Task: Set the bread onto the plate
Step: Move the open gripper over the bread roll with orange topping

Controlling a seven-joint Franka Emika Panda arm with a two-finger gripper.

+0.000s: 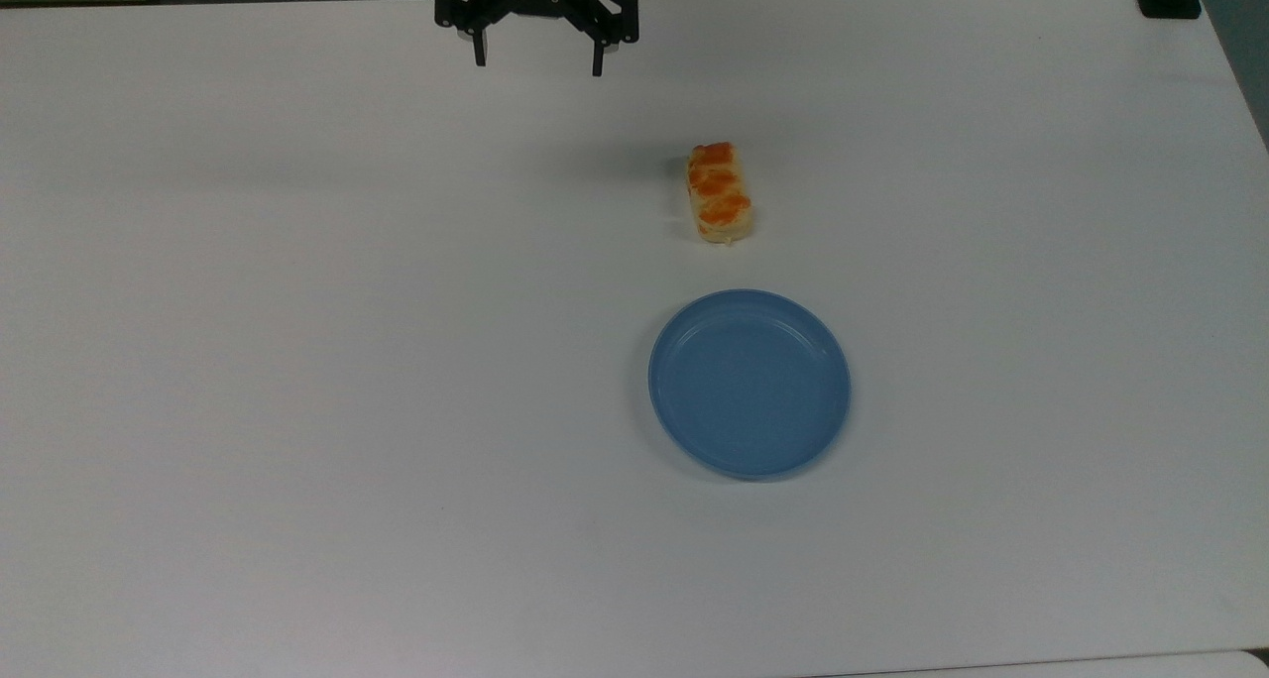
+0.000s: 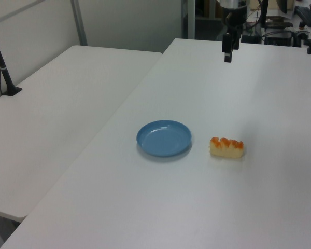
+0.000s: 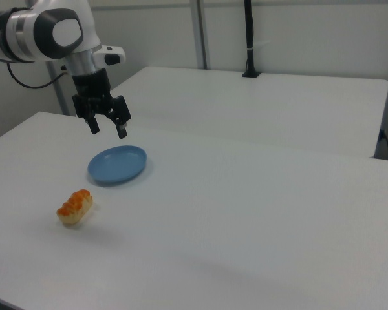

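White tabletop [image 1: 297, 361] fills the top view, bare apart from two items. Gripper [image 1: 537, 61] hangs at the far edge, fingers spread wide, nothing between them. Bread [image 1: 721, 193] lies flat on the tabletop right of the gripper in the top view and nearer the camera, long axis running near-to-far, orange-brown bumps up. Plate [image 1: 749, 384] sits nearer still, upright, nothing on it; a clear gap of tabletop between it and the bread, not touching.

Left view: same tabletop [image 2: 249, 207], a second white table [image 2: 52, 104] butted against it on the left view's left, a black pole [image 2: 1, 59] standing on that one. Gripper [image 2: 227, 54] is far back, above the surface, seen edge-on. Plate [image 2: 164, 138] mid-table; bread [image 2: 227, 147] just beside it on the left view's right, apart from the rim.

Right view: tabletop [image 3: 246, 226] in front, second table [image 3: 278, 103] behind, pale partition wall [image 3: 310, 32] at the back. Arm [image 3: 45, 32] comes in from the right view's upper left. Gripper [image 3: 108, 128] hangs open above the tabletop, fingers apart, holding nothing. Plate [image 3: 117, 163] lies below it, slightly right in the right view; bread [image 3: 75, 206] lies nearer, to the right view's left, on bare tabletop.
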